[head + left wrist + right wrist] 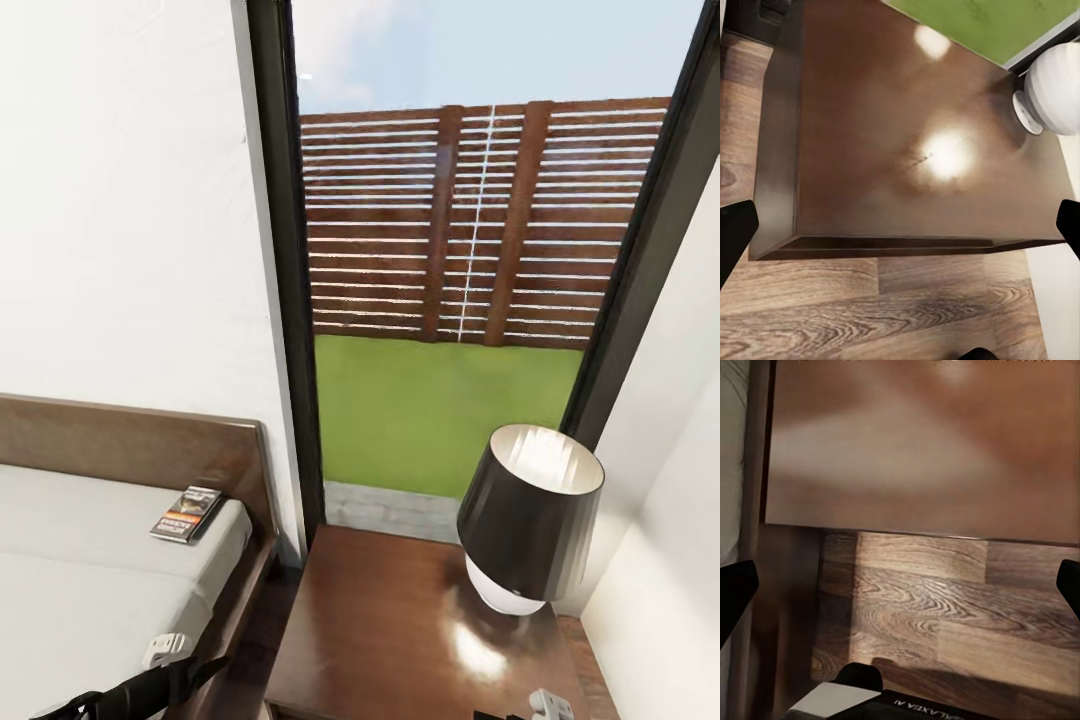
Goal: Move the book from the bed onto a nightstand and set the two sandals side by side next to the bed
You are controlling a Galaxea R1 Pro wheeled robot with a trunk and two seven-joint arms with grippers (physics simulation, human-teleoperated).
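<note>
With both grippers spread wide and empty, the left gripper (900,225) hangs over the nightstand (400,620), while the book (187,514) lies farther off on the bed (90,560) by the headboard, probably awaiting a reach.

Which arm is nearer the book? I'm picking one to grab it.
Right. The right arm shows low beside the bed, below the book; the left arm is over the nightstand.
</note>
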